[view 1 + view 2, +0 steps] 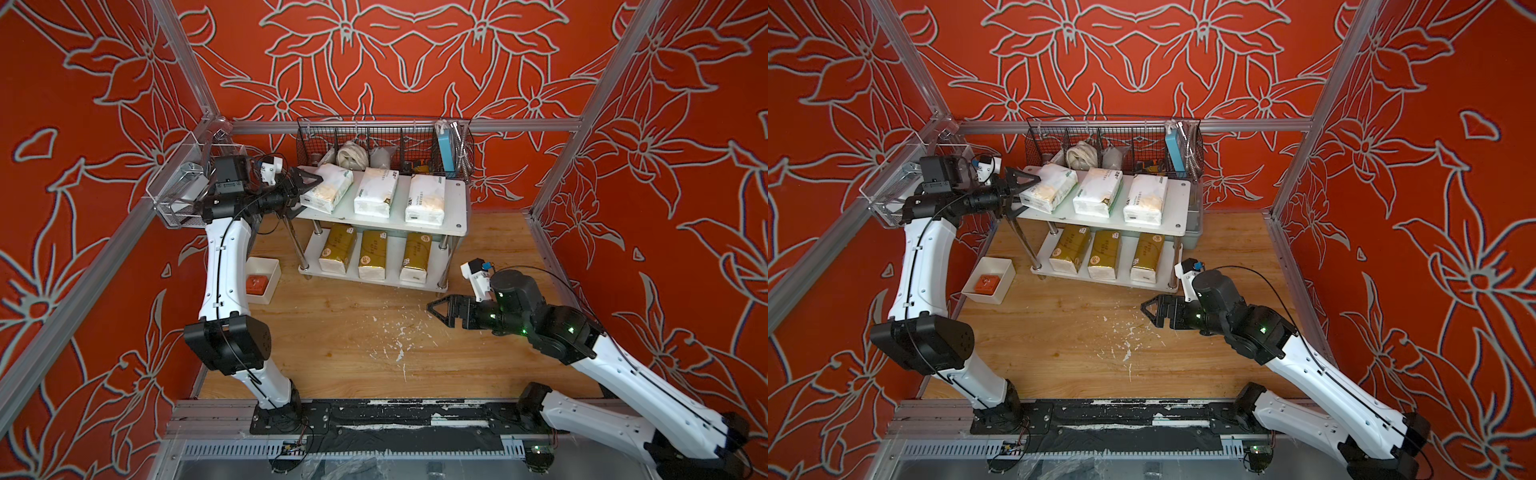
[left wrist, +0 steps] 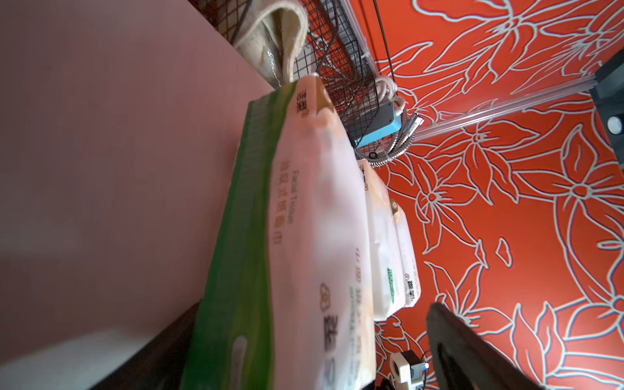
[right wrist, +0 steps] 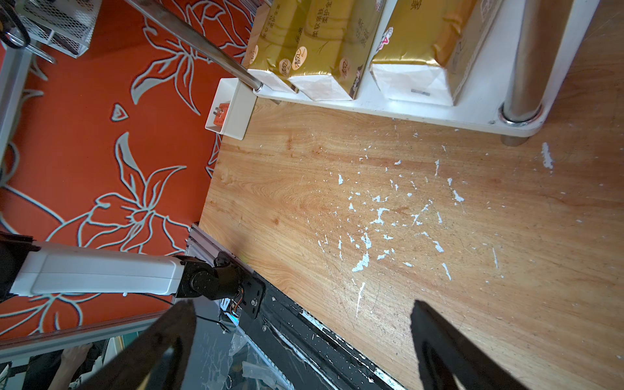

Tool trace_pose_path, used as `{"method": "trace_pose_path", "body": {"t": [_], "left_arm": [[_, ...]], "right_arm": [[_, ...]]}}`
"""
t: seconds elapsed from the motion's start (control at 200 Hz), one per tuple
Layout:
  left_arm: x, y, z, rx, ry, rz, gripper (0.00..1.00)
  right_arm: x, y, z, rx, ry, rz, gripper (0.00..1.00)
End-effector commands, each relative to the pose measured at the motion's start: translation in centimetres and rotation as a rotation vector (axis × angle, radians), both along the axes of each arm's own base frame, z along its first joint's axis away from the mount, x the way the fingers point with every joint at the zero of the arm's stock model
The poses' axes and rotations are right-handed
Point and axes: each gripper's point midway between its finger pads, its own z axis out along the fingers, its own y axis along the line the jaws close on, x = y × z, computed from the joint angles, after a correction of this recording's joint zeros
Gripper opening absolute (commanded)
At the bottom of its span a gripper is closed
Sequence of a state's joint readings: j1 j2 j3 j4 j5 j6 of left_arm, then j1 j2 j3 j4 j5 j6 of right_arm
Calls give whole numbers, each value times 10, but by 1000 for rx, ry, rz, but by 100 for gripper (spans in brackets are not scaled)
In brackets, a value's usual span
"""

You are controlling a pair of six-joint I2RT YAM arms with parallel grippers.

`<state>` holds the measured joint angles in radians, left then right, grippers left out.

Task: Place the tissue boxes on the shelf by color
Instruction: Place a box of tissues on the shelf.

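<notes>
Three white tissue boxes (image 1: 376, 191) lie side by side on the top board of the shelf (image 1: 386, 225). Three gold ones (image 1: 372, 253) lie on the lower board. The leftmost white pack (image 1: 328, 187) (image 2: 314, 219) lies a little askew at the board's left end. My left gripper (image 1: 307, 193) (image 1: 1025, 195) (image 2: 317, 305) stands open around its near end. One finger (image 2: 472, 354) is clearly apart from the pack. My right gripper (image 1: 438, 316) (image 3: 304, 304) hangs open and empty over the wooden table, in front of the shelf's right leg.
A black wire basket (image 1: 382, 141) of oddments hangs on the back wall just behind the shelf. A small white tray with an orange block (image 1: 262, 280) sits left of the shelf. A clear bin (image 1: 178, 187) is mounted on the left wall. White flecks mark the wooden table (image 1: 374, 345).
</notes>
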<state>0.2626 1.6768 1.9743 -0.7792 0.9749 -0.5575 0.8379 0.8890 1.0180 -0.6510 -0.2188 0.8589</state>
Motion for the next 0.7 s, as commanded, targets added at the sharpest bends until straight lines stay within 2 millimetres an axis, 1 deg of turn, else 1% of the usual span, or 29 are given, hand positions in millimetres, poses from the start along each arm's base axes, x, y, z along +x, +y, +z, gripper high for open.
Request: {"method": "trace_pose_path", "body": {"t": [0.0, 0.215, 0.455, 0.566, 0.696], "left_arm": [[-8, 12, 9, 81, -31, 76, 99], [-20, 13, 11, 117, -41, 103, 99], [-34, 3, 7, 110, -49, 87, 99], [-39, 8, 6, 151, -48, 122, 99], [-49, 22, 11, 268, -65, 200, 99]], "right_arm": [[2, -3, -6, -14, -4, -15, 99], [3, -3, -5, -12, -6, -19, 99], [4, -2, -5, -8, -3, -22, 99], [5, -3, -5, -14, -3, -28, 99], [5, -8, -4, -29, -14, -42, 99]]}}
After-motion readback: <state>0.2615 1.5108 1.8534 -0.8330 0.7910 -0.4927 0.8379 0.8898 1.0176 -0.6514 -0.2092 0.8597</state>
